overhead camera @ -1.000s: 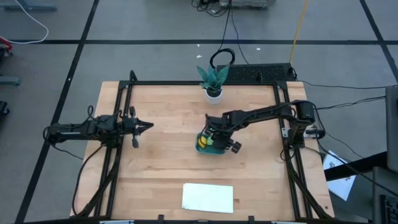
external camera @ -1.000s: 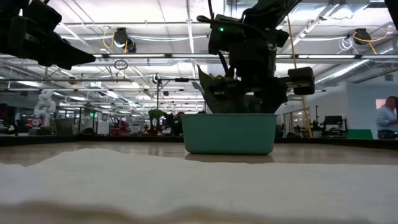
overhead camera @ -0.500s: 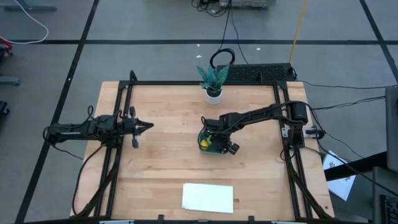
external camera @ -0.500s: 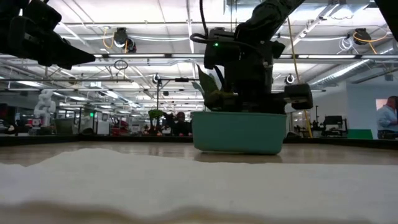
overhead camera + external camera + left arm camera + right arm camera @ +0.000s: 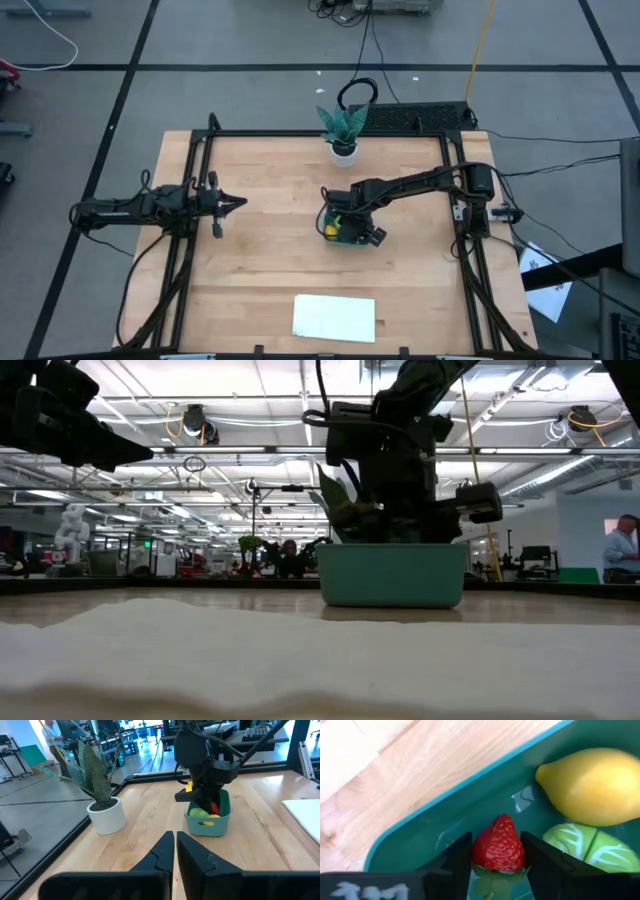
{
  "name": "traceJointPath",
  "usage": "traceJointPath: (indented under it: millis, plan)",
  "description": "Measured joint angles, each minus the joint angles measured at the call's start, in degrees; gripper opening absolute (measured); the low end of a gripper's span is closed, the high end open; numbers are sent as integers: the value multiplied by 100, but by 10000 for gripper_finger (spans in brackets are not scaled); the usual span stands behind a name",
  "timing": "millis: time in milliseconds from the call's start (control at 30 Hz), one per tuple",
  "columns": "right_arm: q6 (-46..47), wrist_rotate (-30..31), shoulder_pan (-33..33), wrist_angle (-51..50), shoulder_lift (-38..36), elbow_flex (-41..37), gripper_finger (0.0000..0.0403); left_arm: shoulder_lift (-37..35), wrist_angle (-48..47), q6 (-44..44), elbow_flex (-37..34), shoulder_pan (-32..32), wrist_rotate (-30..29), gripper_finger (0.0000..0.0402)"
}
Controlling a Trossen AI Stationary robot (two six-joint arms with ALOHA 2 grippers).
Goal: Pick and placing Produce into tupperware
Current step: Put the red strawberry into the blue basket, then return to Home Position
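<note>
Holding strawberry (image 5: 498, 845) between my right gripper's (image 5: 496, 851) fingers inside tupperware (image 5: 460, 810), frame centre; lemon (image 5: 590, 785), green piece (image 5: 585, 847) already in; release pending. Left gripper (image 5: 175, 851) closed, idle.

Grey floor (image 5: 90, 40) crossed by dark lines; bright ceiling lights (image 5: 250, 405) over a large open workshop.

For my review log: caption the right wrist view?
Right hand holds strawberry inside tub, beside lemon.

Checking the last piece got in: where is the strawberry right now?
Right wrist view: the strawberry sits between the right pincer fingers, inside the teal tub, beside the lemon.
</note>
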Motion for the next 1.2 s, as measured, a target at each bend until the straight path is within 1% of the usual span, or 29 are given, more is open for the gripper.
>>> traceJointPath:
  millis: [233,467,567,633,800,967,1033,1133,1200]
  plan:
    - [108,2,69,-63,-4,43,149,1,-2,-24,0,0,1,26]
    - [300,2,82,-68,-7,46,201,1,-2,-24,0,0,2,26]
    - [300,3,82,-68,-7,46,211,0,-2,-24,0,0,2,26]
    - [300,62,82,-73,-7,46,210,1,-2,-24,0,0,2,26]
    - [302,447,102,-198,-133,47,207,2,0,-24,0,0,2,26]
    - [371,474,102,-207,-365,50,207,0,0,-24,0,0,2,26]
    - [446,585,102,-221,-452,50,206,2,-1,-24,0,0,2,26]
    - [453,632,102,-260,-540,50,198,1,-2,-24,0,0,2,26]
    - [444,629,102,-282,-562,50,182,1,-2,-24,0,1,2,26]
